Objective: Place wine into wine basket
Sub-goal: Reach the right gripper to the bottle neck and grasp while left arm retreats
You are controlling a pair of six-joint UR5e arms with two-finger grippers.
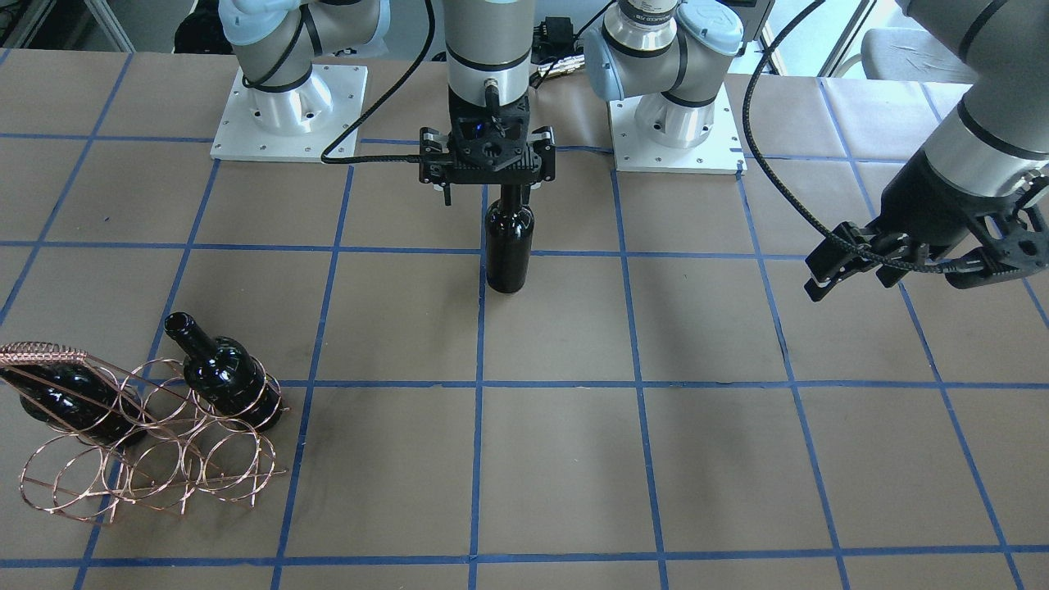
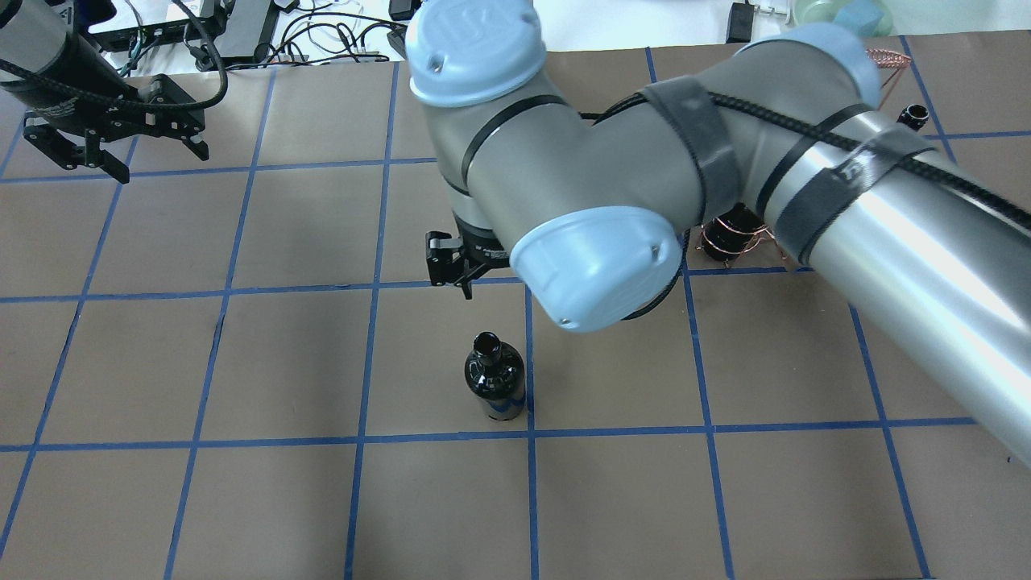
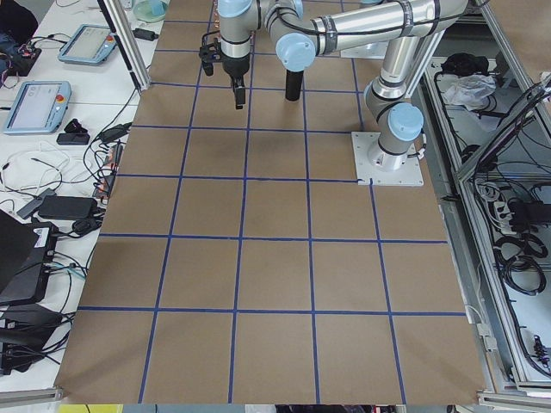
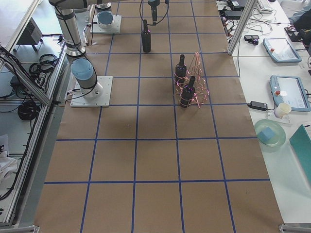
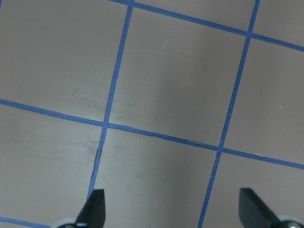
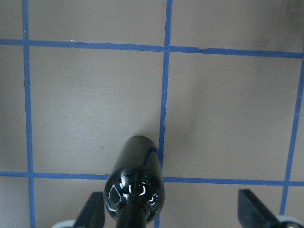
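Three bottles, one basket (image 1: pixel 156 467).
Two bottles (image 1: pixel 225 373) (image 1: pixel 70 401) lie in the basket; the third bottle (image 1: pixel 508 246) stands under the wide-open, empty right hand (image 1: pixel 492 192); left hand (image 5: pixel 173 206) open, empty.

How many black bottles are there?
3. One bottle stands upright midway across the table; a second bottle and a third bottle sit in the wire basket. None seems hidden.

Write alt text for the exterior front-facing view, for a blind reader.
An upright black wine bottle stands mid-table, its neck behind the open jaws of the right gripper above it. At lower left a copper wire wine basket holds two more dark bottles, and the left gripper hangs open and empty at the right edge.
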